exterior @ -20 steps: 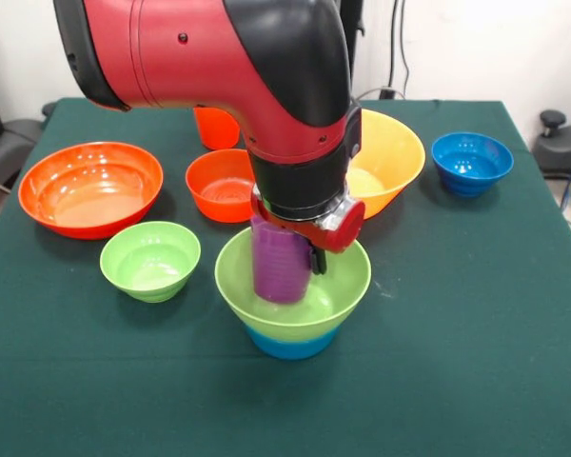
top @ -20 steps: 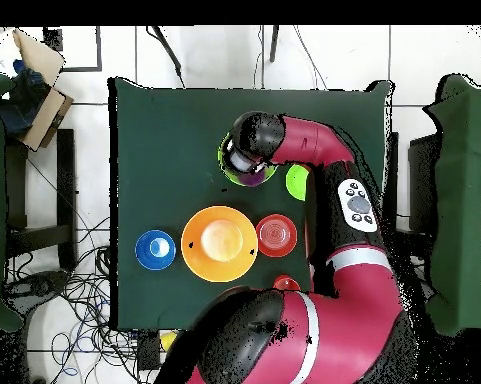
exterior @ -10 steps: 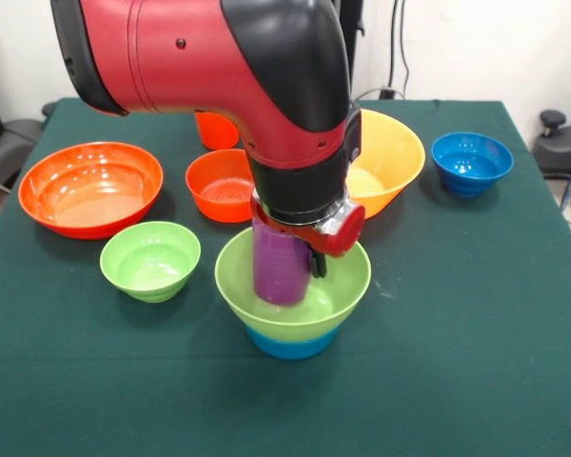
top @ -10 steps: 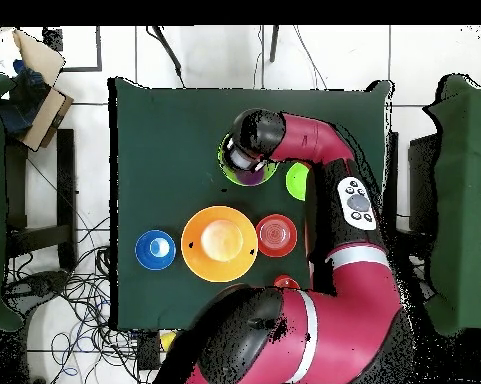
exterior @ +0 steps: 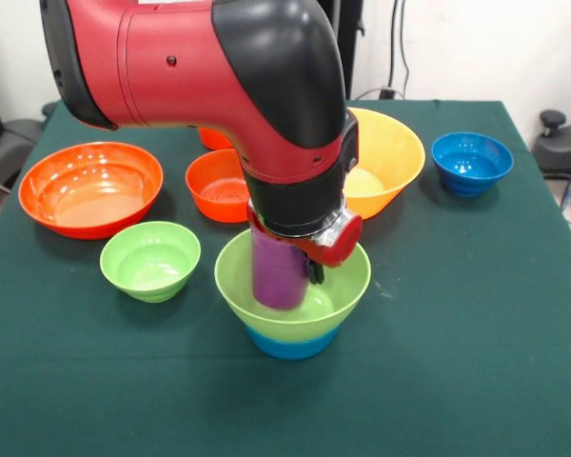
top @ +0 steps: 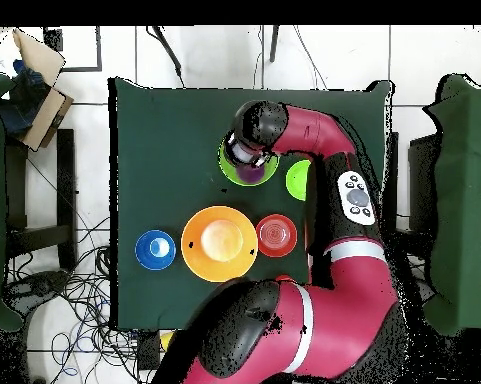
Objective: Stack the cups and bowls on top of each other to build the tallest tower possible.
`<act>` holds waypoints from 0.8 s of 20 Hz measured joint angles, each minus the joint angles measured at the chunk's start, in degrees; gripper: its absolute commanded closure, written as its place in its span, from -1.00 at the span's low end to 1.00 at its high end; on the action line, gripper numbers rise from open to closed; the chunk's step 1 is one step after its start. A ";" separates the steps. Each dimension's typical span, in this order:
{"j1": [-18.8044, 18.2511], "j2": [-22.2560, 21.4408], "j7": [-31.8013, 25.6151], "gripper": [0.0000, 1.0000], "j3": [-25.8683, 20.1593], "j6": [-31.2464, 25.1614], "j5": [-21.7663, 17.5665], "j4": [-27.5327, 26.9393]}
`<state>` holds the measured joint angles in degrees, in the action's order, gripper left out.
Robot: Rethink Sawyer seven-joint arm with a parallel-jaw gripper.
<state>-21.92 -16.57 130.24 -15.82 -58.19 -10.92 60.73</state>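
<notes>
From the front we see the gripper clamped on the purple cup, which sits down inside the light green bowl nested on the light blue bowl. To the left stands a smaller light green bowl, behind it a large red-orange bowl and a medium red-orange bowl. The yellow-orange bowl and the dark blue bowl lie to the right.

From overhead we find the arm covering most of the tower, purple showing beneath the wrist.
</notes>
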 measured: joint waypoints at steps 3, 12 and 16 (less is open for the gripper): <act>0.03 0.41 0.00 1.00 -0.04 -0.77 0.01 -0.86; 0.03 0.88 0.00 1.00 -0.15 -2.47 0.18 -1.73; 0.02 0.91 0.00 1.00 -0.19 -2.49 0.23 -1.73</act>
<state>-21.90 -15.66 130.24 -16.01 -60.68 -10.69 59.00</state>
